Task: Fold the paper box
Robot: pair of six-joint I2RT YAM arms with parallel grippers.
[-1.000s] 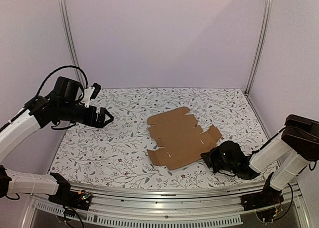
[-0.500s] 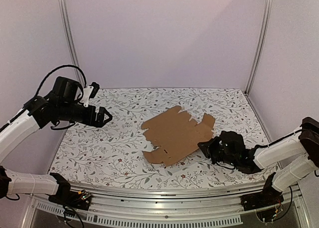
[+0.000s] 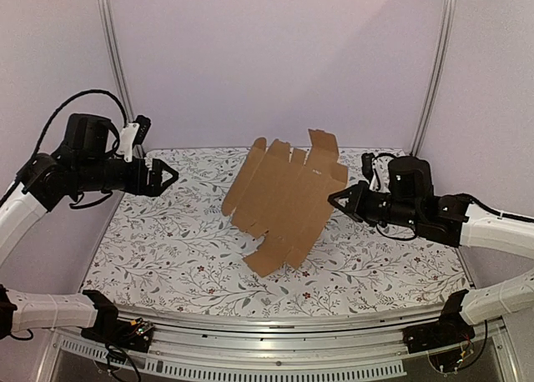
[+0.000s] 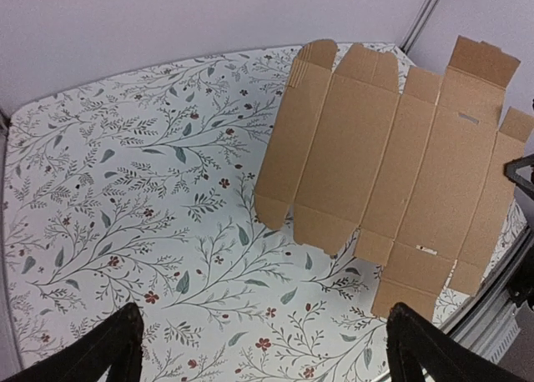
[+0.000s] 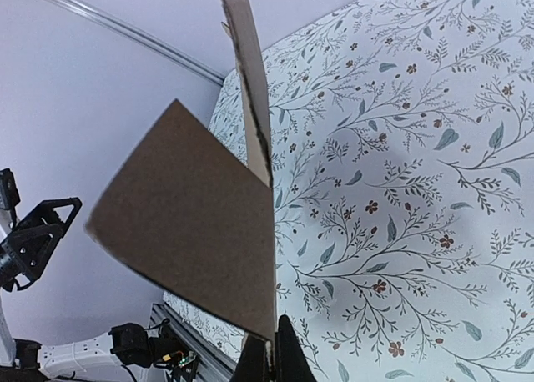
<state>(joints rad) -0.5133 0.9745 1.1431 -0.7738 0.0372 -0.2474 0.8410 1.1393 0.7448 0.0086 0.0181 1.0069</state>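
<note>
Floral-patterned table (image 3: 167,257) is noted at the front. Paper box (image 3: 284,203), a flat unfolded sheet, is held up tilted over the middle of the table, with its lowest corner toward the front edge. Contact of that corner with the table cannot be told. The sheet's right edge is pinched by the right gripper (image 3: 334,197), jaws closed on the cardboard. Left gripper (image 3: 171,176) is held in the air at the left, jaws spread wide, nothing between them, well apart from the sheet. Farther back, the top flaps are seen against the rear wall (image 3: 275,65).
</note>
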